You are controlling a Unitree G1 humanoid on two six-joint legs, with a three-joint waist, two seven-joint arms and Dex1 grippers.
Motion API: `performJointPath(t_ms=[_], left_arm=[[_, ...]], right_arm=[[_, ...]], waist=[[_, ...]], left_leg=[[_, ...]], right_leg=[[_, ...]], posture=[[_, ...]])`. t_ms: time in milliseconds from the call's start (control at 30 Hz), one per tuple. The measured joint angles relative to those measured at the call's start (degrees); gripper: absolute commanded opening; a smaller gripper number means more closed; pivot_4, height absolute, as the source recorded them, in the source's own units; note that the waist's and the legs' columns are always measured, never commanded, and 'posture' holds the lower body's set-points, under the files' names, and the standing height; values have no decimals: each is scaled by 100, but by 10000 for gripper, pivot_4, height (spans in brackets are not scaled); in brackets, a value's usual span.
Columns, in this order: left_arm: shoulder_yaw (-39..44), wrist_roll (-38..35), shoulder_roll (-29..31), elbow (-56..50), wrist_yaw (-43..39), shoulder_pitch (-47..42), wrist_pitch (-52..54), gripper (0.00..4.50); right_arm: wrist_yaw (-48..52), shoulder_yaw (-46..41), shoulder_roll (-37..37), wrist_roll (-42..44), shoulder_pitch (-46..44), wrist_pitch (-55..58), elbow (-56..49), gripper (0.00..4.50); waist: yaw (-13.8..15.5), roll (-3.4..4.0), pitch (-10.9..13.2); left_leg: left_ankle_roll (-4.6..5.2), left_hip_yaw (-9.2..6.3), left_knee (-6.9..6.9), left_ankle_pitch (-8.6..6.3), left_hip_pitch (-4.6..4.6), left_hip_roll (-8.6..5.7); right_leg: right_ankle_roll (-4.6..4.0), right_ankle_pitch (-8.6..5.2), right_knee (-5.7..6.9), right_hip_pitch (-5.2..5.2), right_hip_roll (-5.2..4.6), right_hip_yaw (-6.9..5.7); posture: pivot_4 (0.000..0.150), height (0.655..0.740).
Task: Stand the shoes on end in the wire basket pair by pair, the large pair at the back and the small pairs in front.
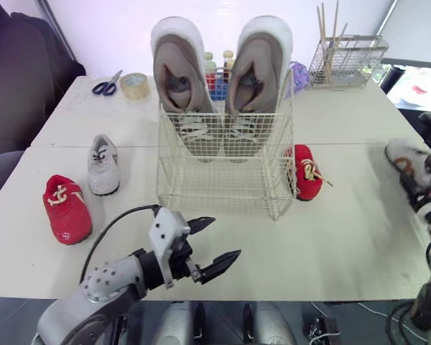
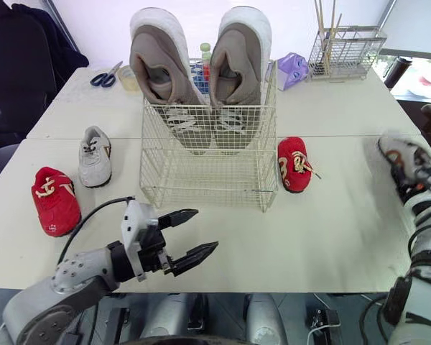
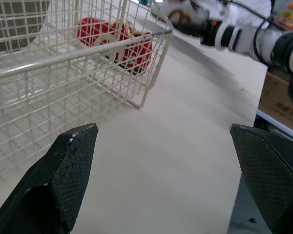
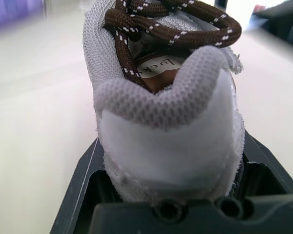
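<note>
Has the large pair [image 1: 178,79] standing on end at the back of the wire basket [image 1: 215,195], toes down and leaning on the rear wall, probably to leave the front row free for the small pairs. Grips the laced grey shoe [image 4: 166,97] by its heel with the right gripper [image 1: 415,184], clamped fast, out at the right edge of the counter [image 1: 337,237] and well apart from the basket; cannot tell whether lifted or resting. Holds the left gripper [image 1: 226,237] spread wide and empty, low over the counter just in front of the basket, seemingly ready to steady or receive. Leaves the plain grey shoe [image 1: 102,165], likely the mate, and one red shoe [image 1: 66,208] lying left of the basket, the other red shoe [image 1: 306,171] just beside its right wall
</note>
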Motion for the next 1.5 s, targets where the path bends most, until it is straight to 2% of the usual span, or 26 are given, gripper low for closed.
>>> performJointPath(t_ms=[33,133,200,400,467,533,600,700,767,833,933,1000,1100,1167,1267,1500], left_arm=[[197,-301,194,-3,-92,11,101,45000],[728,-999,575,-15,-242,-27,225,45000],[1000,-1474,710,0,-220,-71,321,45000],[2375,-3066,1463,181,166,-110,379,45000],[2989,-3784,1763,287,235,215,394,45000],[3618,-4427,1975,348,228,672,457,45000],[4676,-5215,2147,511,80,1394,723,45000],[6106,-5768,2345,1076,-204,1937,1129,45000],[6739,-5975,2720,1573,-329,1853,1327,45000],[6903,-6190,3312,2070,-444,1382,1411,45000],[6544,-6497,4070,2450,-674,523,1411,45000],[5659,-6598,4476,2511,-934,-114,1321,45000],[4380,-6628,4637,2470,-1242,-1012,1189,45000],[3460,-6591,4552,2544,-1420,-1766,1149,45000],[2288,-6351,4073,2806,-1602,-2948,1288,45000],[709,-5343,2904,3454,-2118,-4619,2147,45000]], right_arm=[[39,-19,-244,67,-490,5,25,20487],[331,-101,-835,297,-1786,-2,-354,20487],[801,13,-868,466,-2357,161,-805,20487],[3611,2005,-407,1518,-3669,2757,-3497,20487],[4430,2488,-410,1779,-3839,3256,-4233,20487],[5074,2830,-428,1856,-3849,3500,-4541,20487],[5714,3532,-596,1983,-3779,3442,-4916,20487],[6000,4532,-941,2143,-3743,2784,-5202,20487],[6022,5095,-984,2261,-3886,2293,-5216,20487],[6029,5618,-979,2346,-4189,1745,-5200,20487],[6031,6160,-946,2440,-4574,951,-5158,20487],[6031,6515,-923,2475,-4709,465,-5156,20487],[6031,6848,-925,2462,-4719,11,-5285,20487],[6031,7014,-976,2450,-4714,-193,-5361,20487],[6031,7095,-1084,2415,-4728,-348,-5458,20487],[6031,7243,-1017,2238,-4909,-416,-5552,20487]], waist=[[-25,35,17],[-7,63,15],[-4,-13,12],[-106,-11,25],[-23,-37,30],[30,-60,32],[8,-61,35],[-23,-63,37],[-14,-64,38],[8,-68,41],[-21,-78,45],[-36,-85,49],[-47,-93,54],[-44,-99,58],[-27,-103,64],[-8,-119,72]], left_leg=[[1,10,0,0,-3,0],[-18,8,-40,11,9,2],[-40,-10,-67,24,16,18],[-18,-22,-84,12,-4,23],[-21,-39,-88,11,-11,23],[-24,-56,-84,10,-17,5],[-25,-55,-81,11,-21,-16],[-12,-55,-80,3,-19,-44],[-12,-54,-79,4,-19,-55],[-15,-55,-77,7,-19,-57],[-12,-48,-80,4,-19,-57],[-10,-42,-81,3,-19,-59],[-11,-27,-85,3,-37,-58],[-19,-25,-79,9,-56,-57],[-28,-26,-73,17,-67,-51],[-27,-26,-59,20,-69,-48]], right_leg=[[0,0,3,-10,0,8],[-3,-2,1,-18,8,7],[-12,-7,5,-17,23,-10],[-25,-14,38,-64,19,-8],[-28,-15,31,-65,19,-10],[-30,-17,13,-56,10,-7],[-43,-24,-26,-35,-6,-2],[-46,-26,-37,-53,-21,-2],[-46,-26,-31,-59,-29,0],[-46,-26,-20,-66,-29,-1],[-27,-15,-17,-70,-29,0],[-25,-14,-16,-73,-30,0],[-23,-13,12,-85,-36,1],[-23,-13,34,-111,-39,-2],[-20,-14,44,-122,-31,-9],[-10,-12,47,-116,-16,-11]], posture=[[1500,7400],[1500,7400],[1500,7400],[1500,7400],[1500,7400],[1500,7400],[1500,7400],[1500,7400],[1500,7400],[1500,7400],[1500,7400],[1500,7400],[1500,7400],[1500,7400],[1500,7400],[1500,7400]])
